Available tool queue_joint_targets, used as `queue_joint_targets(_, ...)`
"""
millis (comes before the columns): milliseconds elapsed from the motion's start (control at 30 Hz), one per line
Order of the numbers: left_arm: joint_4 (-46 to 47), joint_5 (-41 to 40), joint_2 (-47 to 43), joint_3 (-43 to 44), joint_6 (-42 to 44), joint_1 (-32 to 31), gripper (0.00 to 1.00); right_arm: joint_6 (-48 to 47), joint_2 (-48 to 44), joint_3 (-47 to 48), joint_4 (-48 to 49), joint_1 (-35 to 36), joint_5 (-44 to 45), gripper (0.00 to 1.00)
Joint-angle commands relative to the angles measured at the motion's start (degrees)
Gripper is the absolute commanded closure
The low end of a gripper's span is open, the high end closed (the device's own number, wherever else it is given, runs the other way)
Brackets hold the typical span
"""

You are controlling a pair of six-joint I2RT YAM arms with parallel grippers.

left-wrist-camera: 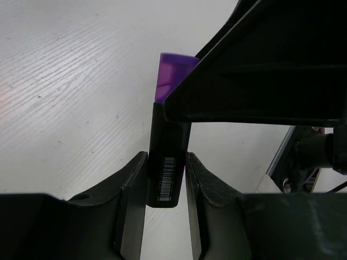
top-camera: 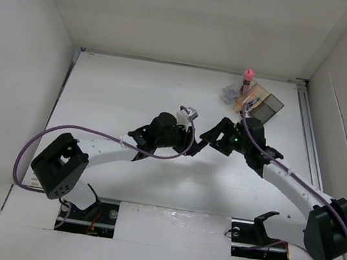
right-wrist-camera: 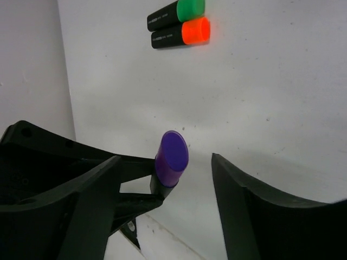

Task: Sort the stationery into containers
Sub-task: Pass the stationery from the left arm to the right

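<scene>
While gripping the purple marker (left-wrist-camera: 168, 157) by its black body in the left gripper (left-wrist-camera: 166, 162), offering its cap to the right gripper (right-wrist-camera: 165, 160), open around it. Already in the tray (top-camera: 270, 106): pink-capped bottle (top-camera: 247, 81). Left to sort: green marker (right-wrist-camera: 176, 12) and orange marker (right-wrist-camera: 181, 33), lying together on the table (top-camera: 133, 91).

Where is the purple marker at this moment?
Near the table's centre in the top view, the purple marker is clamped in the left gripper; its purple end sits between the fingers of the open right gripper.
</scene>
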Motion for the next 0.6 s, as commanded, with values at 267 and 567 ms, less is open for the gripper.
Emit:
queue_joint_targets(267, 7.1, 0.7, -6.5, -2.3, -1.6, 0.4, 0.7, 3.0, 3.1, 3.9, 5.9, 3.2, 4.1, 0.83)
queue_joint_targets(567, 7.1, -3.8, -10.6, -4.6, -0.3, 0.4, 0.29, 2.4, 4.3, 9.7, 2.6, -2.4, 10.8, 0.92)
